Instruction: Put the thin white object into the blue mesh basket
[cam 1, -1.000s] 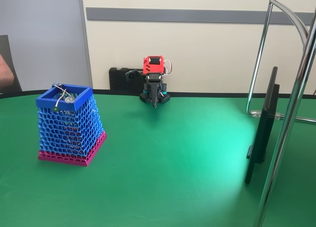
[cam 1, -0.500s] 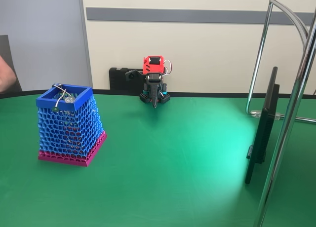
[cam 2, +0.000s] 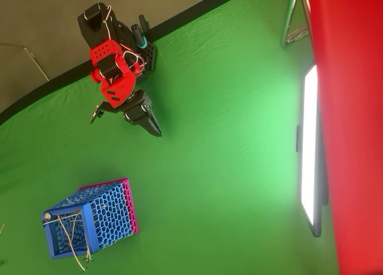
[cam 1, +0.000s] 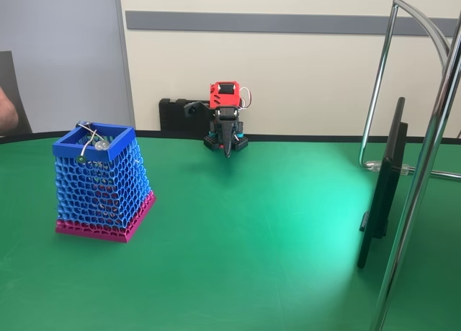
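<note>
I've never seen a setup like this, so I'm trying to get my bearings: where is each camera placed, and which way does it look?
Fixed view: low at the table's near edge, facing the back wall; the folded arm and its gripper stand far off, the blue mesh basket at left.
Overhead view: above, looking down; the arm's red top and gripper show at upper left.
Shared: both show the green table, the basket and the thin white object in it.

Cream wall (cam 1: 302, 79) — grey stripe (cam 1: 288, 21), green table (cam 1: 252, 230)
</note>
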